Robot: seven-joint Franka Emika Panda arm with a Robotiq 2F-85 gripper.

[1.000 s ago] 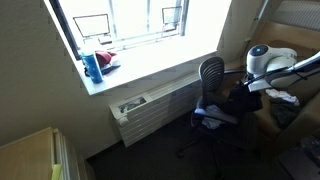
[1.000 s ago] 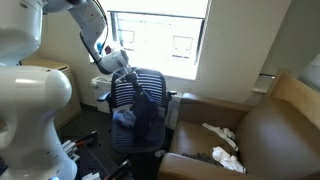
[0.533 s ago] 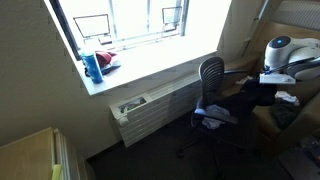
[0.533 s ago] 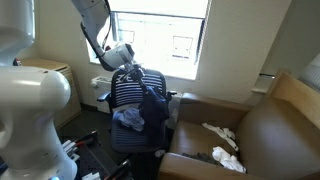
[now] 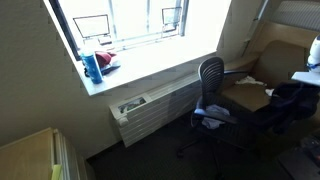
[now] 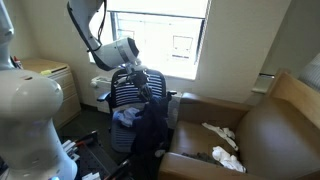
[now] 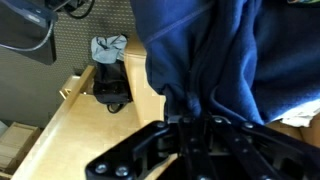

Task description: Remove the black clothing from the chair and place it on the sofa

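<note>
Sunlit and small, the room has an office chair (image 6: 126, 95) at centre left and a brown sofa (image 6: 255, 140) at lower right. Nearest to us, in the wrist view, the gripper (image 7: 197, 122) has its fingers pinched tight on a fold of the black clothing (image 7: 215, 50), which fills the upper right of that frame. In an exterior view the black clothing (image 6: 150, 125) hangs from the gripper in front of the chair's right edge; we cannot tell whether they touch. A pale cloth (image 6: 125, 117) lies on the chair seat and white cloths (image 6: 222, 135) lie on the sofa. Farthest back, at top centre, is the window (image 6: 165, 40).
</note>
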